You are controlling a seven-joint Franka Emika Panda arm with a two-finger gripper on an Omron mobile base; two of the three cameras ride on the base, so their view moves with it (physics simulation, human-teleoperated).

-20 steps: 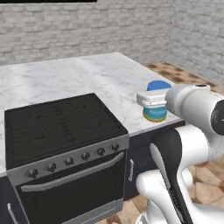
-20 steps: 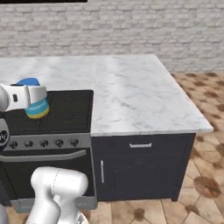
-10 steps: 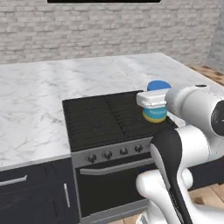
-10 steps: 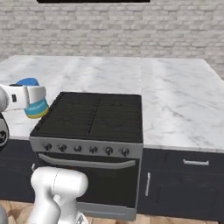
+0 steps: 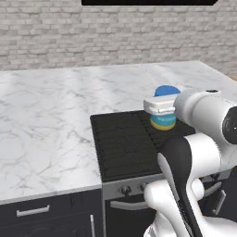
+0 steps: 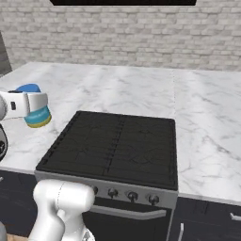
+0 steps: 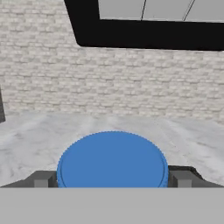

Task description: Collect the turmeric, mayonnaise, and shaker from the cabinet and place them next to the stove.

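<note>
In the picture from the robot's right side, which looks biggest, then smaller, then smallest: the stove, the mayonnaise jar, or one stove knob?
1. The stove
2. The mayonnaise in the gripper, though it is nearer the camera
3. One knob

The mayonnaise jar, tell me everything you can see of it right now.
The mayonnaise is a short, wide jar with a round blue lid, a blue band and a yellow base. It stands upright, held off the surfaces in the tool, whose fingers press its two sides. It hangs near the stove, higher than the marble counter.
</note>
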